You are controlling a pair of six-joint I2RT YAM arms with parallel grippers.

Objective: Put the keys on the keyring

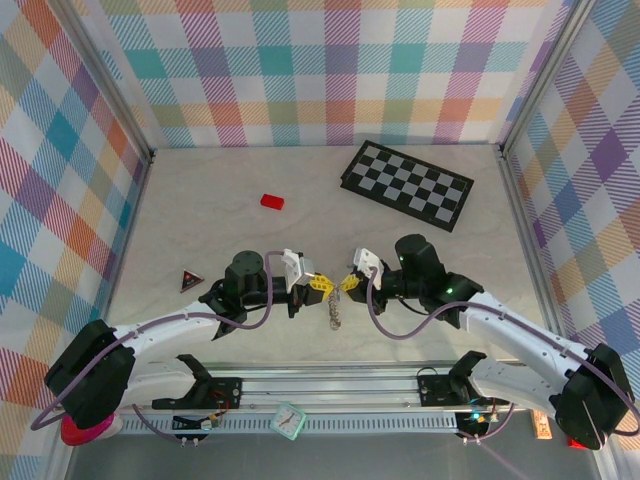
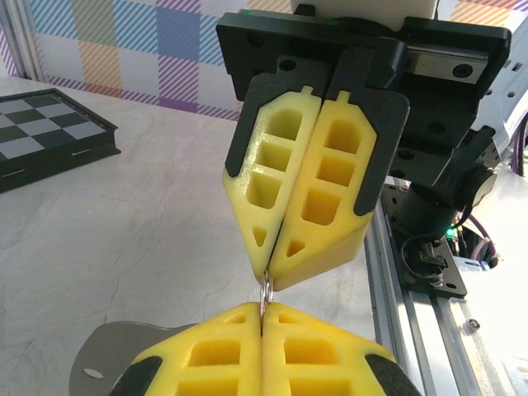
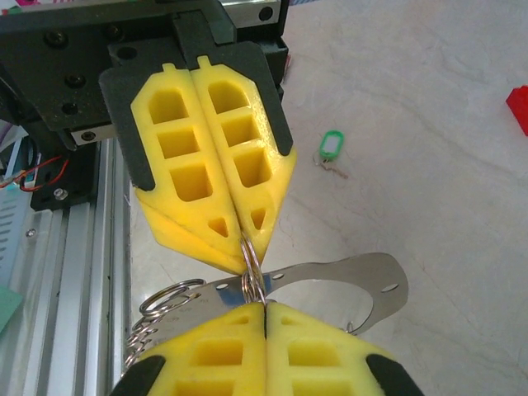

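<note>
Nearest cam, top view: L arm point(image 1: 150, 335) and R arm point(image 1: 520, 330), bases at near edge, both reaching in to meet at near-centre of table.

Table point(image 1: 200, 200): pale, marbled.

Checkerboard point(image 1: 407, 183): far right, flat, well apart from arms.

L gripper point(image 1: 320, 285): yellow fingers pressed together, pinching the keyring point(image 1: 335, 315).

R gripper point(image 1: 349, 284): fingers likewise closed, tip to tip w/ L gripper, nipping the same ring.

Keyring sits btwn the two tips. Its chain part trails toward near edge in top view.

Red block point(image 1: 272, 201): far, left of centre, alone.

Green-headed key point(image 3: 331, 146): lies flat on table past the L gripper in R wrist view, apart from ring, not held.
</note>
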